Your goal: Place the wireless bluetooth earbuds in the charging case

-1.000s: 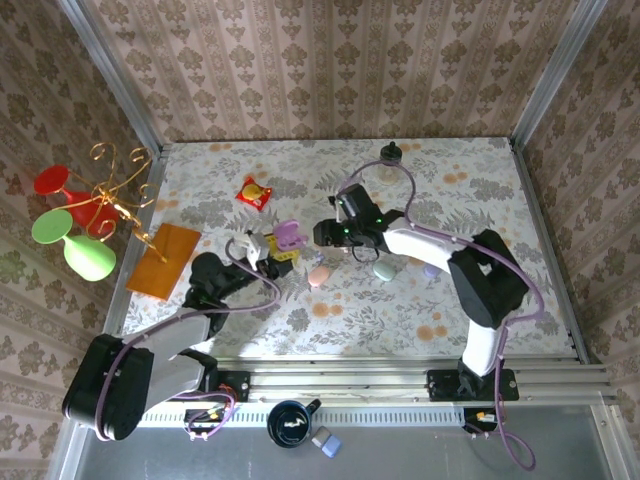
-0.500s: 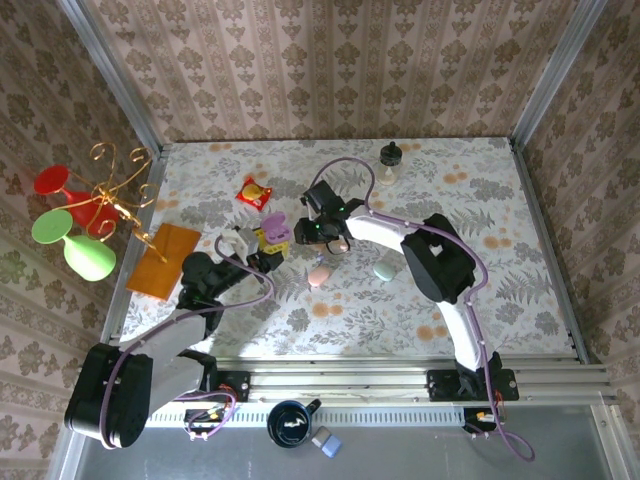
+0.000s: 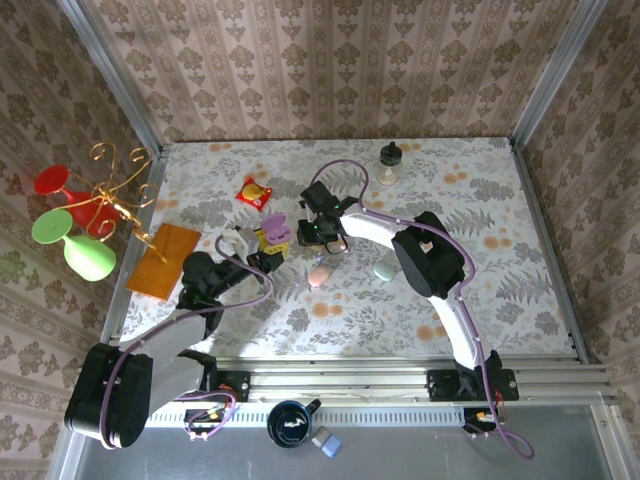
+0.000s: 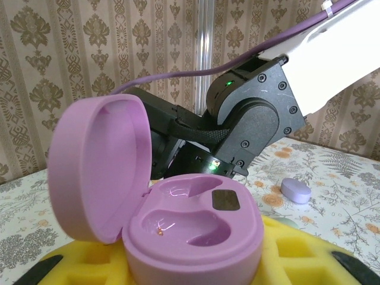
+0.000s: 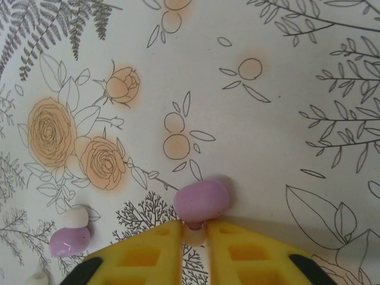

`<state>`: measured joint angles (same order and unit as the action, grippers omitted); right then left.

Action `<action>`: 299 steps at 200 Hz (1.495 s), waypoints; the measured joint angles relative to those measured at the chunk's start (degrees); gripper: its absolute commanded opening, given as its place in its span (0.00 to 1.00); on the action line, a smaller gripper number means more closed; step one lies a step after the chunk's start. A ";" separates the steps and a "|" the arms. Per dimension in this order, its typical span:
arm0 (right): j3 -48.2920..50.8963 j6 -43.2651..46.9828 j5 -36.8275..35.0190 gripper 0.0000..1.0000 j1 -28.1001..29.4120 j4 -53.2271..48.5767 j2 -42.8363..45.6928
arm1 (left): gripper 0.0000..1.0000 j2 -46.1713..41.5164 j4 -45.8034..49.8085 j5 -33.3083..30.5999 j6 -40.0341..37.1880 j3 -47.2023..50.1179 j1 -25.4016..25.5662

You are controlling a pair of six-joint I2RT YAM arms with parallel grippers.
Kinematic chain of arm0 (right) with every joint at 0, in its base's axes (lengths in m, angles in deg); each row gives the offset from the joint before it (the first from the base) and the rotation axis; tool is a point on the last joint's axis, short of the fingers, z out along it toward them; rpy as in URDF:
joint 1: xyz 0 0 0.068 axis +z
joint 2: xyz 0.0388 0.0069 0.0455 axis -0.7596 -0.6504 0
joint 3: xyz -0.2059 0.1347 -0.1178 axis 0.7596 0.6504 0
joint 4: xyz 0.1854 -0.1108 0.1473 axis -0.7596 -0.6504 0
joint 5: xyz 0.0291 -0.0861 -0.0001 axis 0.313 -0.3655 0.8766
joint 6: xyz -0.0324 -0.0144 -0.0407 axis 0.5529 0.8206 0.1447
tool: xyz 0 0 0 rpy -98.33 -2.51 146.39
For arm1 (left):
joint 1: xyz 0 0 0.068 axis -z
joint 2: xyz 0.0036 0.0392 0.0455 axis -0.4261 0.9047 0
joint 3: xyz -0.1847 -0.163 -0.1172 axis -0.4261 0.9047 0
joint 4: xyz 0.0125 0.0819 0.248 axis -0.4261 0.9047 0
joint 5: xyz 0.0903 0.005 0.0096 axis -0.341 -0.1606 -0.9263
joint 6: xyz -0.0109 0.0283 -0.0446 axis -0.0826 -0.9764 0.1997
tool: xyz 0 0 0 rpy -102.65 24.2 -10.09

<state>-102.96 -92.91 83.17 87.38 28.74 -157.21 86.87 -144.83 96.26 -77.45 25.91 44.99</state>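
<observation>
Right now my left fingers (image 4: 77, 261) are clenched on the open lilac case (image 4: 196, 228). Its lid (image 4: 98, 172) is tipped up at 9 o'clock and both wells face up. My right fingers (image 5: 148, 249) are pinched on the stem of a lilac bud (image 5: 202, 200). Its round head sits on the cloth (image 5: 285, 119) just past my tips, at 12 o'clock. A second bud (image 5: 70, 238), lilac with a whitish end, lies on the cloth at 8 o'clock from the first, apart from it. Seen from above, my right gripper (image 3: 322, 232) is just beside the case at 3 o'clock. A pink case (image 3: 318, 275) lies near at 5 o'clock, and a mint case (image 3: 384, 270) farther out at 4 o'clock. Beyond, a red-and-yellow packet (image 3: 253, 193) lies at 11 o'clock. A small bottle (image 3: 390, 160) stands well off at 2 o'clock, by the back edge.
</observation>
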 measured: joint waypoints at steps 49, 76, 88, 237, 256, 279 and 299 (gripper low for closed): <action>0.72 2.36 -0.02 0.10 -0.09 -0.13 0.52 | 0.27 0.00 0.00 0.02 0.11 0.00 0.00; 6.73 4.59 -0.09 0.09 -0.42 -0.46 5.18 | 0.27 0.00 0.00 0.02 0.09 0.00 0.00; 11.04 5.70 -0.22 0.09 -0.57 -0.52 8.94 | 0.27 0.00 0.00 0.02 0.09 0.02 0.00; 49.55 4.63 0.07 0.26 -4.81 0.90 37.68 | 0.27 2.03 -0.04 0.66 0.09 0.28 0.00; 49.55 4.46 -0.42 0.32 -5.44 0.48 38.32 | 0.27 2.34 -0.07 0.90 0.09 0.28 0.00; 49.53 4.00 -1.33 0.44 -5.20 -0.55 40.72 | 0.27 2.40 -0.07 0.92 0.09 0.28 0.00; 49.16 3.74 -3.21 0.52 -4.44 -1.86 42.53 | 0.27 2.40 -0.07 0.87 0.09 0.28 0.00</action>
<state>-53.80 -89.17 79.96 82.95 26.88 -114.68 89.28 -144.90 97.14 -77.37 26.19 44.99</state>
